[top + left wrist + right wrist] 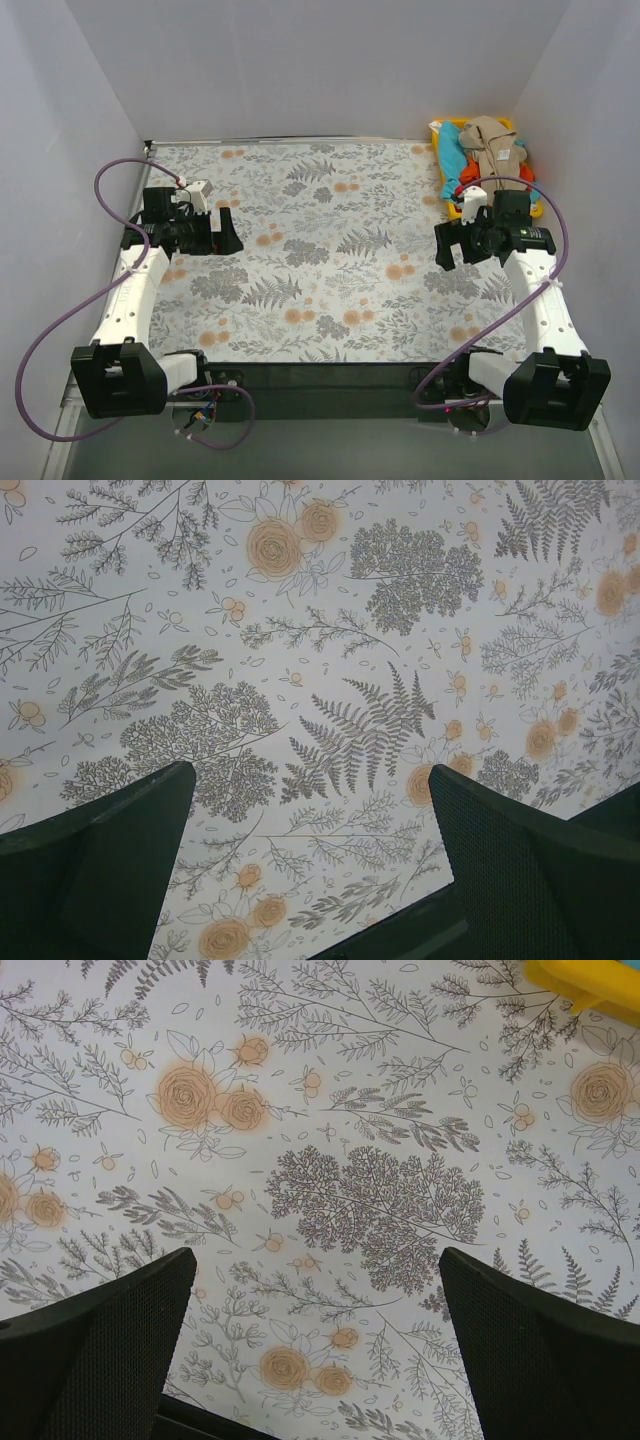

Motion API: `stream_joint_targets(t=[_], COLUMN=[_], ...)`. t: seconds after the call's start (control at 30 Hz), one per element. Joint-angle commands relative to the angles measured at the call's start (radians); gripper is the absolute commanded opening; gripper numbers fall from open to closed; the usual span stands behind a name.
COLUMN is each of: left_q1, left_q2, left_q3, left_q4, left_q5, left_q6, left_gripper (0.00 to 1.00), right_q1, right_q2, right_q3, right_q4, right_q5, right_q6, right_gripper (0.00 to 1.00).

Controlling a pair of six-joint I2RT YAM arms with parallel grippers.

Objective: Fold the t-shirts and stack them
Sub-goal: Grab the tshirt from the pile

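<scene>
Lying in a heap at the upper right of the overhead view, the t-shirts (pixel 484 152) are gathered in the yellow tray (pixel 437 126) at the far right corner of the floral tablecloth (pixel 320 250). The tan-beige shirt (pixel 494 140) is draped on top, the turquoise-blue shirt (pixel 452 160) is bunched along the pile's left side, and the orange-red shirt (pixel 467 183) is shown on both sides of the tan-beige one. The left gripper (pixel 228 232) is held at the left of the frame, well apart from the pile, with its jaws spread wide and nothing between them. The right gripper (pixel 446 248) is held just below the tray, likewise released and empty; only bare cloth is seen between its fingers (pixel 110 1340) in the wrist view.
</scene>
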Motion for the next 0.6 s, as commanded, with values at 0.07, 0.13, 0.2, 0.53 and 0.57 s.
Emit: stream_joint_targets(t=[0.07, 0.13, 0.2, 0.53, 0.57], left_q1=[-0.001, -0.001, -0.001, -0.001, -0.001], left_q2=[-0.013, -0.015, -0.015, 0.050, 0.056], left_q3=[0.019, 0.024, 0.027, 0.097, 0.107], left_q4=[0.021, 0.032, 0.047, 0.035, 0.035], left_q5=[0.002, -0.012, -0.030, -0.046, -0.046], left_q6=[-0.013, -0.023, -0.029, -0.015, -0.015], left_gripper=[0.98, 0.98, 0.98, 0.98, 0.98], right_q1=[-0.001, -0.001, -0.002, -0.094, -0.109], right_q2=[0.037, 0.051, 0.055, 0.355, 0.397], right_q3=[0.082, 0.094, 0.119, 0.517, 0.578], right_q4=[0.011, 0.011, 0.016, 0.092, 0.085], right_q5=[0.001, 0.003, 0.009, 0.023, 0.015], right_q6=[-0.014, -0.013, -0.003, 0.024, 0.029], right_gripper=[0.98, 0.98, 0.98, 0.98, 0.98])
